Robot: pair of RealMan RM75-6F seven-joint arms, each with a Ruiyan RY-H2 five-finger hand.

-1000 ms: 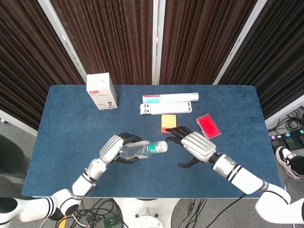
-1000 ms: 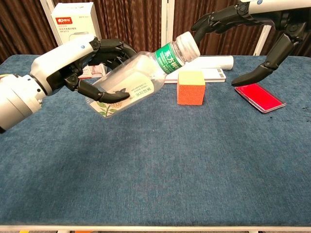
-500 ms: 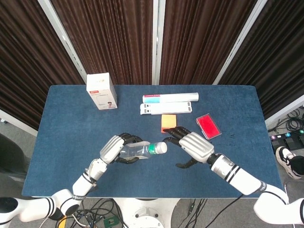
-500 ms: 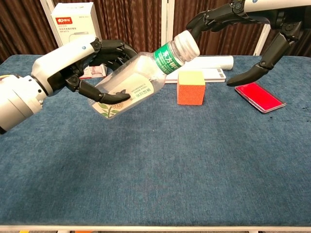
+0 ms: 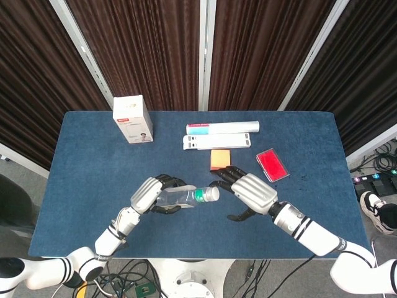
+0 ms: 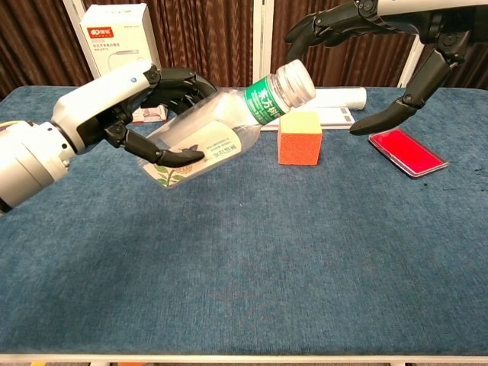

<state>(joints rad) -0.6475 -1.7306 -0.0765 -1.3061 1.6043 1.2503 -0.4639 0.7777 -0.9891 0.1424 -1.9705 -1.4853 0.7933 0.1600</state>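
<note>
Left hand (image 6: pixel 126 107) grips the clear plastic water bottle (image 6: pixel 221 126) above the blue worktop (image 6: pixel 252 252), long axis tilted, white cap (image 6: pixel 295 81) pointing up toward the right hand (image 5: pixel 251 191), which has its fingers spread, holding nothing, just beside the cap

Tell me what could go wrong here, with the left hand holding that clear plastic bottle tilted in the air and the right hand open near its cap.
1. The clear plastic bottle with the green label sits tilted in the left hand, lifted off the blue table; a loose hold might let it slip.
2. The right hand, fingers spread by the white cap, could knock the bottle askew.
3. A falling bottle may hit the orange cube just behind.
</note>
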